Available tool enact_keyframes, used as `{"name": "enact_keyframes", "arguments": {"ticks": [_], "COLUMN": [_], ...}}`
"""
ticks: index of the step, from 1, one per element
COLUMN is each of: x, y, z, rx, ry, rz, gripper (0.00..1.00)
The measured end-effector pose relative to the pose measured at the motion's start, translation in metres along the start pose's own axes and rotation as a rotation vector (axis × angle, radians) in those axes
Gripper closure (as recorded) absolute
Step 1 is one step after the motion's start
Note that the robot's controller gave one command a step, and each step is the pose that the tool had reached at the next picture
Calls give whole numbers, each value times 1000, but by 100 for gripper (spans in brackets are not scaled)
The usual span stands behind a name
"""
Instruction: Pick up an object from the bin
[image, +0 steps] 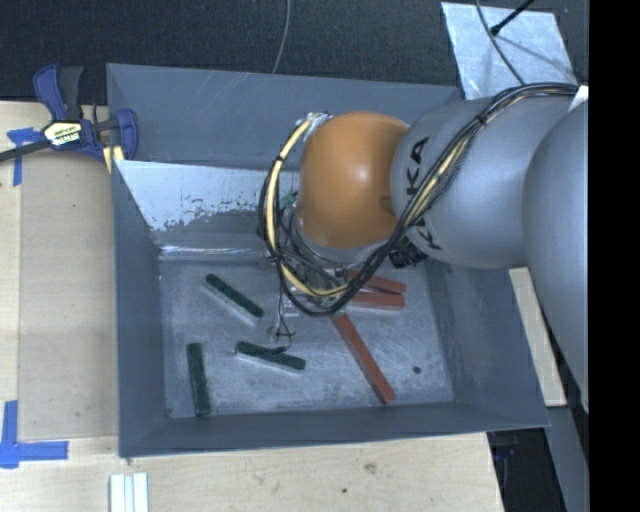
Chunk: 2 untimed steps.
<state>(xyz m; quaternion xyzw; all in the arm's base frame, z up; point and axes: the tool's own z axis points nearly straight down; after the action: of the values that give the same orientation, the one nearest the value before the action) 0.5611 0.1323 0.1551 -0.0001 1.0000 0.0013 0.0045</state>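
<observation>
Near the middle of the grey metal bin (138, 330), the gripper (285, 328) hangs below the arm's orange cover (345, 180), its tip just above the right part of a dark green stick (270, 356) that lies almost flat across the floor. Whether the gripper is spread or clenched cannot be told, as a loop of yellow and black cables (283, 262) crowds round it and its tip is small; nothing can be seen gripped in it, and contact with the stick cannot be judged. Three dark green sticks lie on the floor: the one under the gripper, a slanting one (232, 297) up and to the left of it, and a third (199, 378) lying lengthwise by the left wall. Three red-brown sticks lie to the right: a long slanting one (362, 358), and two others partly hidden under the arm. On the silver arm (480, 170), black KUKA lettering (420, 190) reads in part, crossed by cables.
</observation>
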Motion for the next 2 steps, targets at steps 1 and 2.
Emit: {"name": "enact_keyframes", "arguments": {"ticks": [1,2], "x": [34,13], "y": [-50,-44], "z": [42,55], "rx": [2,6], "ry": [8,6], "rz": [-25,92], "gripper": [0,0]}}
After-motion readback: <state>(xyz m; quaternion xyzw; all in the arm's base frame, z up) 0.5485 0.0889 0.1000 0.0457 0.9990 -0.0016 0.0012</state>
